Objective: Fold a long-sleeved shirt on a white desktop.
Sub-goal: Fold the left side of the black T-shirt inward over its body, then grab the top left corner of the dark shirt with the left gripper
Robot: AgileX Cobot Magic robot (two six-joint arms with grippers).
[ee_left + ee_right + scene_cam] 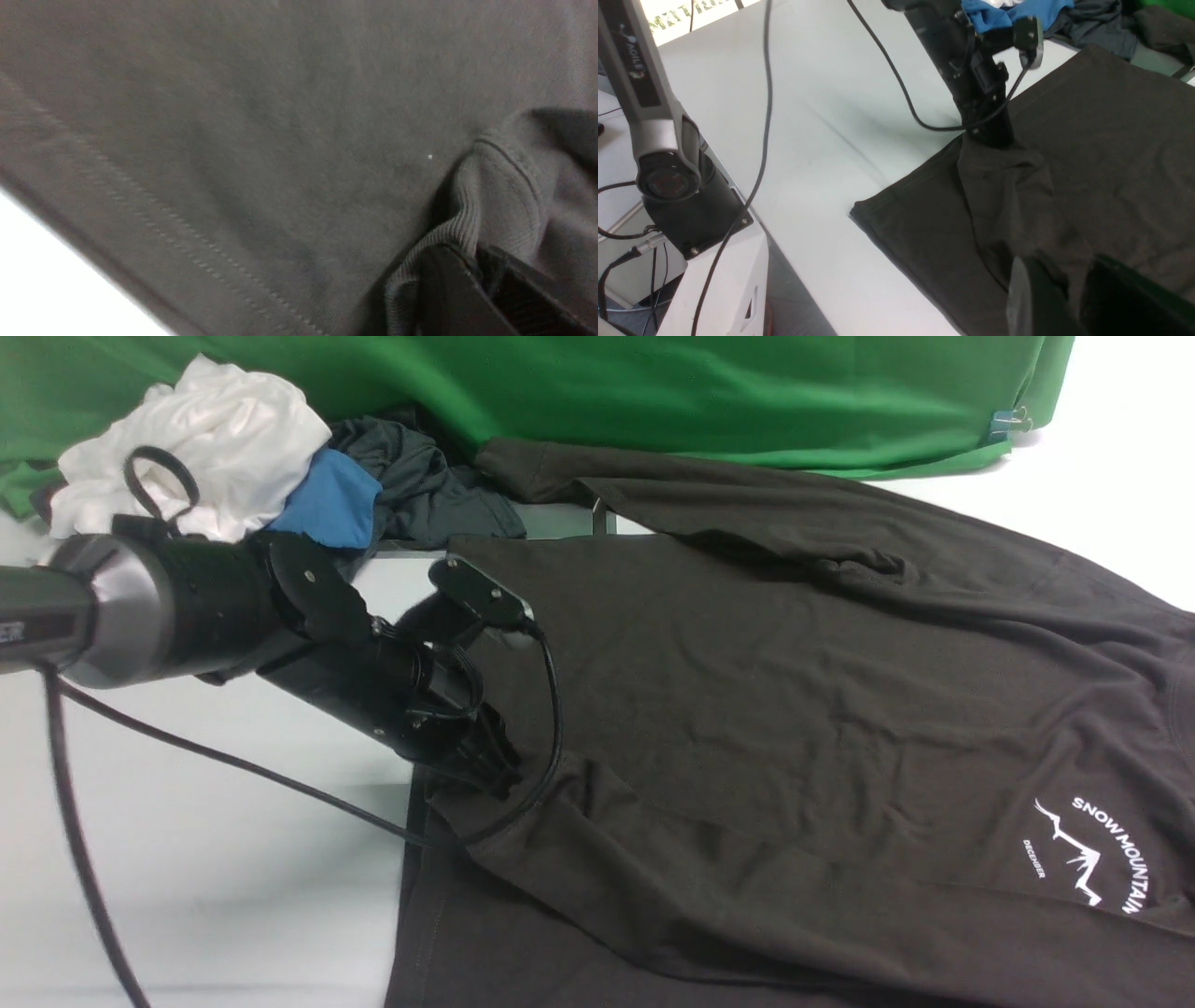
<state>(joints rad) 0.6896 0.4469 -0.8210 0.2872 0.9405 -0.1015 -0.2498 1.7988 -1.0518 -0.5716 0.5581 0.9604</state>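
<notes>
Under the left gripper (495, 777) lies the long-sleeved shirt (794, 709), spread front-up on the white bench (187, 859). I see this gripper clamped tight on a ribbed cuff (467, 219) of the shirt. Its black fingers (448, 289) pinch the ribbing, and the cuff sits on top of the shirt's body, near a stitched hem edge.

From the left gripper a raised ridge of dark fabric runs towards the right gripper (1064, 280). Its fingers stand only a little apart with nothing between them, high above the shirt, so I read it as empty.

The white chest logo (1092, 854) is well away to the right of the left gripper. Beyond that gripper, farther from the robot, a heap of loose clothes lies on the bench: a white garment (215, 429), a blue garment (331, 504) touching it, and a dark grey garment (420, 485) just beside the blue one. A green cloth (653, 392) hangs behind them. A black cable (280, 784) trails from the left arm over the bare bench.
</notes>
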